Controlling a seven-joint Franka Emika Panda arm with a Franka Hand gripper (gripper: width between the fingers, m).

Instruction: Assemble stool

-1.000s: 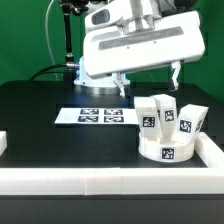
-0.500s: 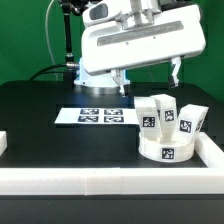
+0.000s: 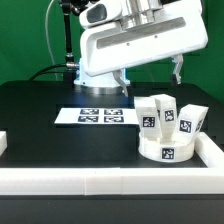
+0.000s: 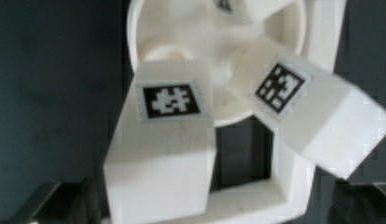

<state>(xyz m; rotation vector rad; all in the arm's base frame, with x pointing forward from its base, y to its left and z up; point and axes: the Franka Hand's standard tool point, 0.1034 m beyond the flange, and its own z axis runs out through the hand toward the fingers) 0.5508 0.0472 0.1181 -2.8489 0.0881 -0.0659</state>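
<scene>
In the exterior view the stool's round white seat disc (image 3: 167,151) rests on the black table at the right, inside the corner of the white rail. Three blocky tagged legs (image 3: 166,111) stand upright in it. My gripper (image 3: 150,77) hangs open above and slightly behind them, touching nothing, its dark fingers (image 3: 122,82) spread wide. Seen from the wrist, the seat (image 4: 190,40) lies below with one tagged leg (image 4: 163,140) and a second leg (image 4: 314,110) leaning outward. The dark fingertips (image 4: 62,200) stand apart on either side of the legs.
The marker board (image 3: 97,115) lies flat on the table at the middle. A long white border rail (image 3: 100,181) runs along the front and up the right side (image 3: 212,150). A small white block (image 3: 3,143) sits at the left edge. A black post (image 3: 67,40) stands behind.
The arm has risen slightly above the stool, with the jaws staying open. The seat and legs have not moved.
</scene>
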